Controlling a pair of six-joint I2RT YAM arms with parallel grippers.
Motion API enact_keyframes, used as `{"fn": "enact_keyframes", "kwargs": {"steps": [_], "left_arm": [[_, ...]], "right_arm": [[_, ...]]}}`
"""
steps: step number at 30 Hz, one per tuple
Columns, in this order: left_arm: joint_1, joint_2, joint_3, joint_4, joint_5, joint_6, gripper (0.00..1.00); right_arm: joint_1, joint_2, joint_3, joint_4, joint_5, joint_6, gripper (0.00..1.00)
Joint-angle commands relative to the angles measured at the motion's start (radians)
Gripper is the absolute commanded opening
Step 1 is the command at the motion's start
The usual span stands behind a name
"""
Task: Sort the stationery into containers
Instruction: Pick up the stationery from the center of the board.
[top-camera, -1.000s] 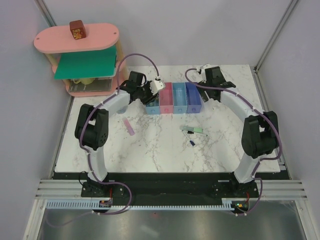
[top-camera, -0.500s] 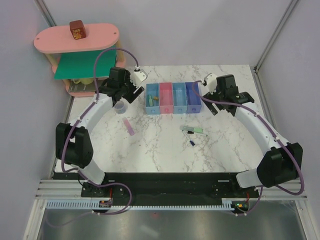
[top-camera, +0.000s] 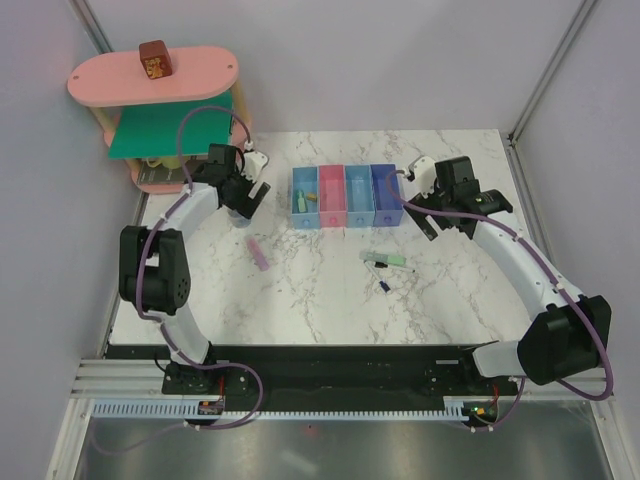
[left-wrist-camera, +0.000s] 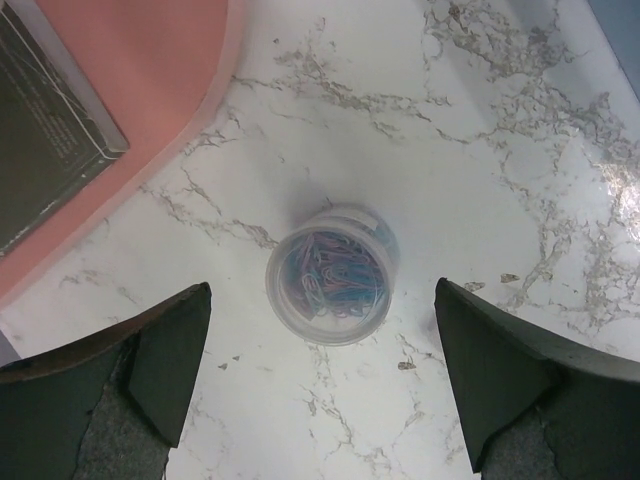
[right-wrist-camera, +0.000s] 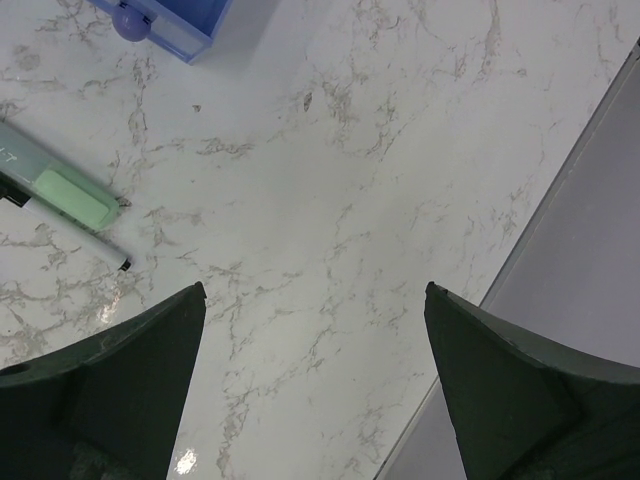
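I read the left gripper (left-wrist-camera: 320, 300) as released, its jaws spread either side of the round translucent tub of paper clips (left-wrist-camera: 332, 275) near the far-left corner, without contact. The right gripper (right-wrist-camera: 315, 310) is also released, over bare marble near the right edge. The bins (top-camera: 345, 196) stand by the far edge. The pens (top-camera: 384, 286), mint bar (right-wrist-camera: 72, 197) and lilac bar (top-camera: 259, 253) lie mid-table.

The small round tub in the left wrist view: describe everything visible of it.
The tub is a small round container of clear, faintly bluish plastic, upright, seen from above and filled with pink and blue paper clips. Whether it has a lid cannot be told. It stands on the marble table, apart from the pink shelf base, between the fingers of the open left gripper, untouched by them.
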Motion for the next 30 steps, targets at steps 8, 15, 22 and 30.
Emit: {"fn": "enact_keyframes", "kwargs": {"steps": [8, 15, 22, 30], "left_arm": [[0.008, 0.067, -0.002, -0.014, 0.008, -0.061, 0.99], [0.021, 0.116, 0.012, -0.01, -0.014, -0.041, 0.97], [0.024, 0.127, 0.03, 0.001, -0.009, -0.026, 0.83], [0.024, 0.078, 0.016, -0.019, 0.037, -0.011, 0.39]], "right_arm": [[0.003, -0.022, -0.008, -0.005, -0.007, 0.013, 0.98], [0.003, -0.028, -0.006, -0.012, -0.015, 0.021, 0.98], [0.005, -0.037, -0.009, -0.02, -0.015, 0.024, 0.98], [0.006, -0.039, 0.002, -0.025, -0.018, 0.032, 0.98]]}}
